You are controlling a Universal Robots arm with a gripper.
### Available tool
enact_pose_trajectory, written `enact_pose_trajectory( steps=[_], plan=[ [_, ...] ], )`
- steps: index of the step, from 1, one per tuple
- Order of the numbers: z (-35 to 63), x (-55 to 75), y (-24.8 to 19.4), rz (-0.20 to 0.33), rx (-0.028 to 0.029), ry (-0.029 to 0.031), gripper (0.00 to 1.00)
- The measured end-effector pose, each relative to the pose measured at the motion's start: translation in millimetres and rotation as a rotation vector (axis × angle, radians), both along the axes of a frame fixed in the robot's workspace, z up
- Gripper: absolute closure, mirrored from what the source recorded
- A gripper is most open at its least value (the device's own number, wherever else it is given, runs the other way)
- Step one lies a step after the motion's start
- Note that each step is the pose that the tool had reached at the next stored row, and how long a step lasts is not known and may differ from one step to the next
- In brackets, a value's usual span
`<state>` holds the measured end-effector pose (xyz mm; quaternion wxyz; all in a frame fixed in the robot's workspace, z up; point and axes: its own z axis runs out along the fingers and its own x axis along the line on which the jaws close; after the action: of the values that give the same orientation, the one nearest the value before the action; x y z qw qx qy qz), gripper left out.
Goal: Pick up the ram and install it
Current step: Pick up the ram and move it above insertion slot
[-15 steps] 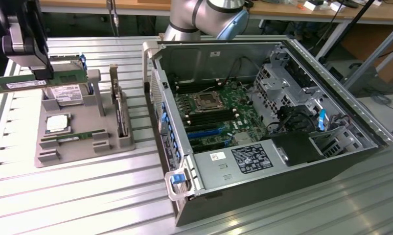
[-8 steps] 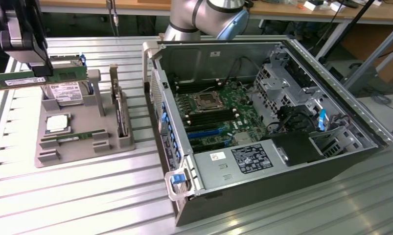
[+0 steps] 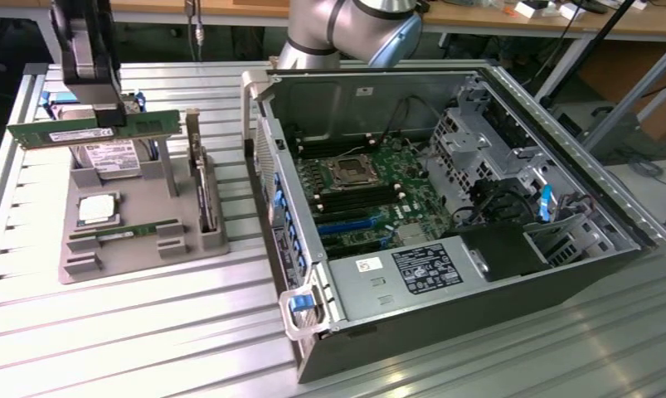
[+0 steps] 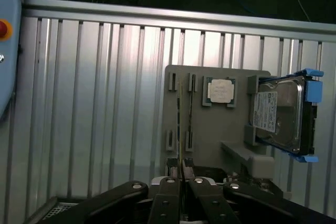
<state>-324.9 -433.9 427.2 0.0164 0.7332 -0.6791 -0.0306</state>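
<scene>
My gripper (image 3: 110,116) hangs above the grey parts holder (image 3: 144,249) at the exterior view's left, shut on the ram (image 3: 61,133). The ram is a long green stick held level, clear of the holder. In the wrist view the ram (image 4: 181,129) appears edge-on as a thin line running out from between the black fingers (image 4: 169,190) of the gripper (image 4: 181,179). The open computer case (image 3: 444,282) lies at the exterior view's right, with its motherboard (image 3: 366,195) facing up.
The holder also carries a second green stick (image 3: 123,233), a square silver CPU (image 3: 98,208), a hard drive (image 3: 106,154) and an upright card (image 3: 206,199). The arm's base (image 3: 344,33) stands behind the case. Slatted metal tabletop (image 3: 144,332) lies around them.
</scene>
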Motion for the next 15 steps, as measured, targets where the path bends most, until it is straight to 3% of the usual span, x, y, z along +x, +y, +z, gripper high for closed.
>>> enact_pose_trajectory(
  steps=[10, 15],
  plan=[
    [0.0, 23.8, 0.0, 0.0, 0.0009, 0.005, 0.87],
    [0.0, 37.8, 0.0, 0.0, 0.004, 0.0078, 0.87]
  ],
)
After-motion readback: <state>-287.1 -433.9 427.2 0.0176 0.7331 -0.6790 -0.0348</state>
